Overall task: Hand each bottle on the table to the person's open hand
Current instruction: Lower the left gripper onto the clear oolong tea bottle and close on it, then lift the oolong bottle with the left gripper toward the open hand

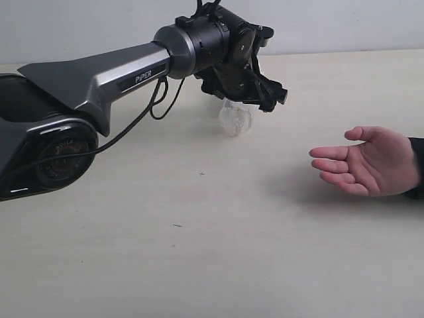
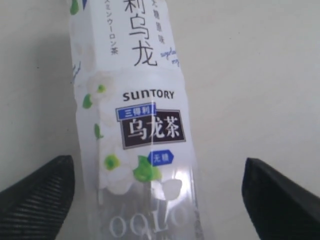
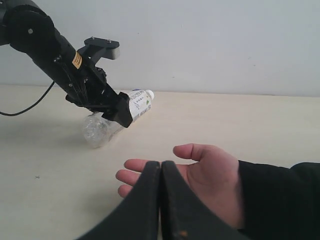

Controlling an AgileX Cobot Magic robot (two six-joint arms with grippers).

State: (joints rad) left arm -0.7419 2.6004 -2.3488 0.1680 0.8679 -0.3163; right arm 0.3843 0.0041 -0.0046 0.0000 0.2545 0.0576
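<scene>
End effector of left arm (image 2: 159,200) spread wide astride the green-and-white bottle (image 2: 135,125), gripping nothing, likely lined up for a body grasp; bottle lies far-centre on the counter (image 1: 199,258), well apart from person's open hand (image 1: 371,162) at right; right end effector (image 3: 160,200) closed tight, empty.

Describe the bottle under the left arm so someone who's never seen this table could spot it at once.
On the pale table, look away from the person's open hand towards the left arm. Between its open fingers lies the only bottle in view: clear plastic, white cap, white label with green-and-white flowers and SUNTORY print.
</scene>
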